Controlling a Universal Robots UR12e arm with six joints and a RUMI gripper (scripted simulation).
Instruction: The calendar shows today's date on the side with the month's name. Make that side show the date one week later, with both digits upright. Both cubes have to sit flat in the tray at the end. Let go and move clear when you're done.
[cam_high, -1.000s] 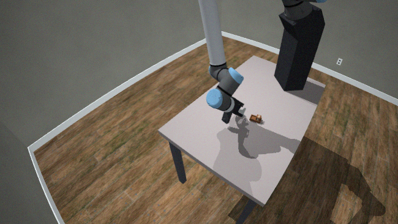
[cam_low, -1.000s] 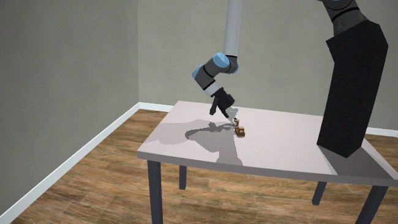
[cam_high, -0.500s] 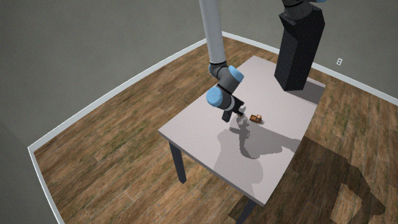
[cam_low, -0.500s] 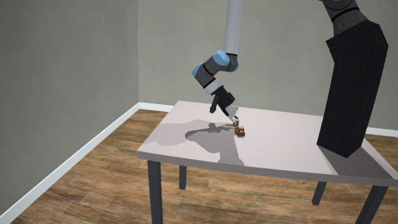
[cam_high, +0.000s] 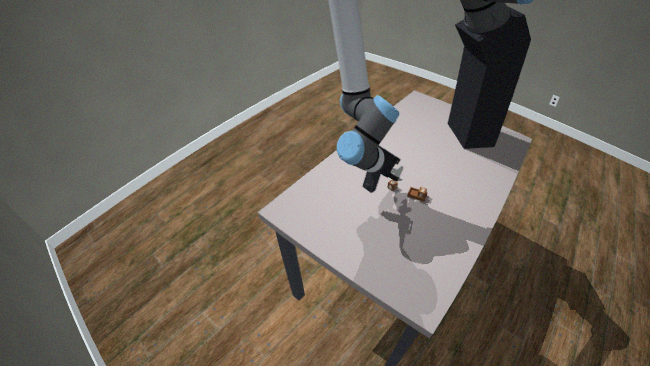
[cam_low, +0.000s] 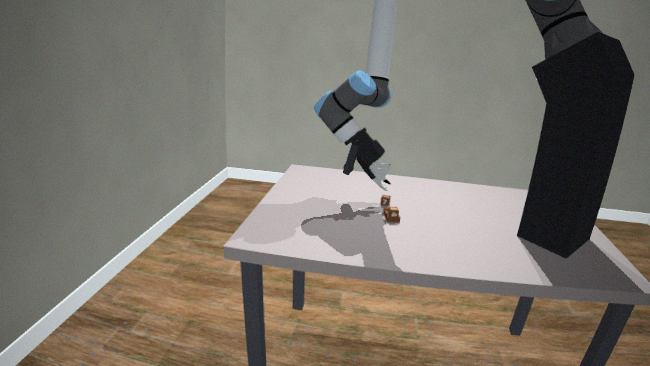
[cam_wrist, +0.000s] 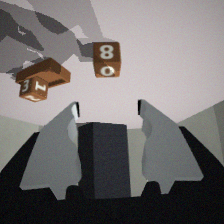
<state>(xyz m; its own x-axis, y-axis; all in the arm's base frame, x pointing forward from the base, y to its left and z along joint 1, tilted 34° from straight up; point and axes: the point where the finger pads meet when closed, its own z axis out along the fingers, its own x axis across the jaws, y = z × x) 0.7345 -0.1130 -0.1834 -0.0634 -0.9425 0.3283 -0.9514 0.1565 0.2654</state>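
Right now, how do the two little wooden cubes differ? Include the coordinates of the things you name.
The brown wooden cube with the 8 (cam_high: 392, 185) (cam_low: 385, 200) (cam_wrist: 107, 59) stands on the table outside the tray, while the brown wooden cube with the 3 (cam_high: 423, 191) (cam_low: 394, 213) (cam_wrist: 34, 89) sits in the brown wooden tray (cam_high: 414, 193) (cam_wrist: 61, 78). In the wrist view, the first shows 8 and 0; the second shows 3 and 1, plus a partly visible digit. Both are brown with white digits, and neither is in the claw (cam_high: 385, 183) (cam_low: 387, 185) (cam_wrist: 108, 108).
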